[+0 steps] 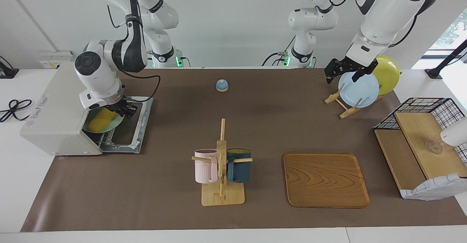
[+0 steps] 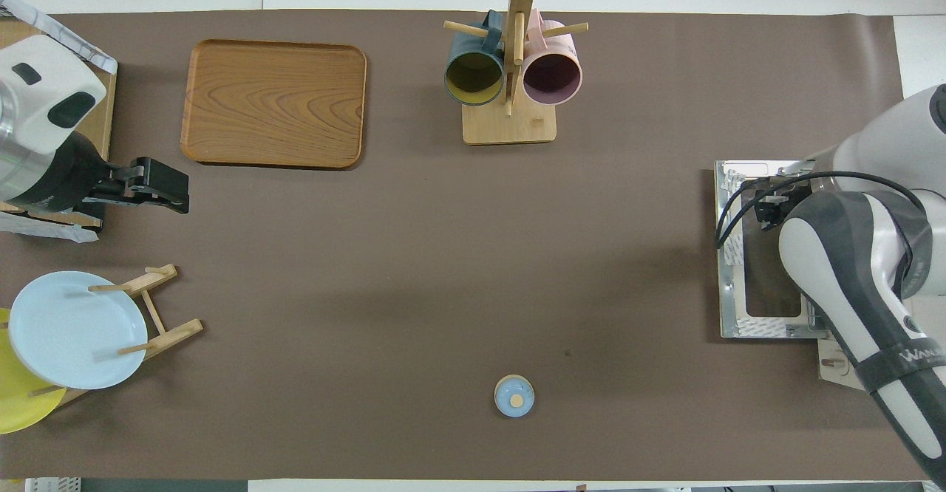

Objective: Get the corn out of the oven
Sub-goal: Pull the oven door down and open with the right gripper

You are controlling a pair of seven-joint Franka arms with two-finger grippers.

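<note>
The off-white oven [image 1: 58, 106] stands at the right arm's end of the table, its door [image 1: 141, 124] folded down flat on the mat. Inside its mouth the yellow corn [image 1: 101, 120] lies on a green plate [image 1: 111, 125] on the wire rack. My right gripper [image 1: 124, 111] hangs at the oven's mouth, just above the plate's rim and close beside the corn's upper end. In the overhead view the right gripper [image 2: 768, 210] sits over the door [image 2: 732, 270], and the arm hides the corn. My left gripper [image 1: 342, 76] waits open over the mat between the plate rack and the wooden tray, also seen as left gripper [image 2: 171, 189].
A mug stand [image 1: 222, 195] with a pink and a dark blue mug is mid-table. A wooden tray [image 1: 325, 179] lies beside it. A small blue bell [image 1: 222, 85] sits near the robots. The plate rack [image 1: 343, 106] and a wire shelf [image 1: 423, 106] stand at the left arm's end.
</note>
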